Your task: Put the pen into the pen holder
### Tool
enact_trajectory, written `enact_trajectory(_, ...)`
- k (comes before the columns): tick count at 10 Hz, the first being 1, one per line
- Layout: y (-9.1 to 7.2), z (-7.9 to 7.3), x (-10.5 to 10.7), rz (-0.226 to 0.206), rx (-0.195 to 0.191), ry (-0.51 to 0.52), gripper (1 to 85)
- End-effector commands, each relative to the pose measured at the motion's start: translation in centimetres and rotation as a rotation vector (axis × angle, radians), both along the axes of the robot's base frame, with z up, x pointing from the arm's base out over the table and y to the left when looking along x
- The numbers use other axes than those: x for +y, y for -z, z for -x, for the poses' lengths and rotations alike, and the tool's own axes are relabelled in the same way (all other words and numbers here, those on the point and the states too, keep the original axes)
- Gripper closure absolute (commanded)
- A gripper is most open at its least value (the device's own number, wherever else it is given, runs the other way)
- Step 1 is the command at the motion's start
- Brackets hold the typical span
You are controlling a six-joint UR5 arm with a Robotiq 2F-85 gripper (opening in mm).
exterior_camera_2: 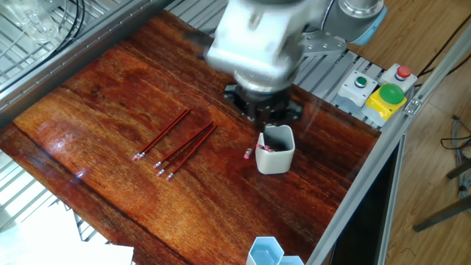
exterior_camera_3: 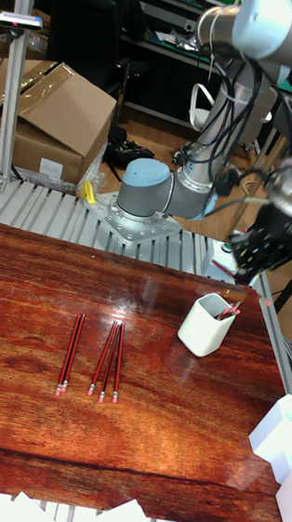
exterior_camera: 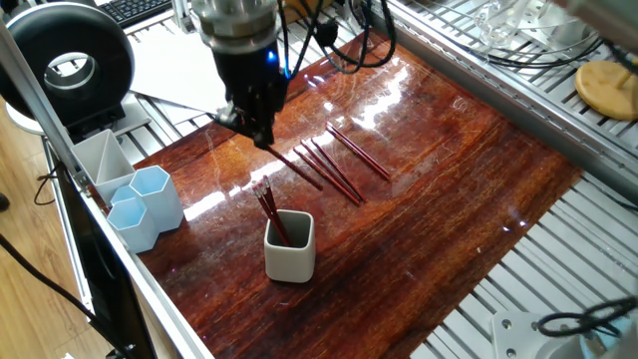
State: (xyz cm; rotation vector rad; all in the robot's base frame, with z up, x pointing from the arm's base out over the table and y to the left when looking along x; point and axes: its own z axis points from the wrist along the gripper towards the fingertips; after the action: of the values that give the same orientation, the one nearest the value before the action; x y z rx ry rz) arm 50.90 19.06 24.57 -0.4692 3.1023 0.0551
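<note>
The off-white pen holder (exterior_camera: pixel 291 254) (exterior_camera_2: pixel 277 156) (exterior_camera_3: pixel 202 327) stands near the table's edge, with a few red pens (exterior_camera: pixel 269 213) (exterior_camera_3: pixel 227 312) leaning inside it. My gripper (exterior_camera: pixel 260 137) (exterior_camera_2: pixel 263 119) (exterior_camera_3: pixel 245 263) hangs above the table, shut on the middle of a red pen (exterior_camera: pixel 296 170) (exterior_camera_3: pixel 252 291). That pen slants downward, and its pink tip (exterior_camera_2: pixel 248 154) shows just beside the holder. Several more red pens (exterior_camera: pixel 344 168) (exterior_camera_2: pixel 179 143) (exterior_camera_3: pixel 105 373) lie side by side on the dark wood.
Pale blue hexagonal cups (exterior_camera: pixel 148 202) (exterior_camera_2: pixel 266 251) (exterior_camera_3: pixel 282 443) and a grey triangular tray (exterior_camera: pixel 100 158) sit at the table's edge. A button box (exterior_camera_2: pixel 380 91) is mounted on the frame. White papers (exterior_camera_3: pixel 79 521) lie off the near edge. Black cables (exterior_camera: pixel 344 60) hang behind the arm.
</note>
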Motion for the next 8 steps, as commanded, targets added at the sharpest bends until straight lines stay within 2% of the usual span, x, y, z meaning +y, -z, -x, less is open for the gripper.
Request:
enact_trajectory(1,-2.8,-3.3,2.7,-0.092,-0.209,-0.074,84.7)
enact_trajectory(2,-2.8,-3.5,2.6,-0.079,-0.232,-0.082,84.7)
enact_trajectory(3,-2.4,-3.7,1.8,-0.047,-0.249,-0.103,84.7)
enact_trajectory(5,-1.2,-3.9,1.7,-0.077,-0.286,-0.117,84.7)
enact_trajectory(6,-0.8,-4.2,1.6,-0.089,-0.316,-0.121,84.7)
enact_trajectory(7,-0.8,-4.4,1.7,-0.092,-0.324,-0.113,84.7)
enact_trajectory(8,-0.7,-4.2,1.3,-0.078,-0.314,-0.104,84.7)
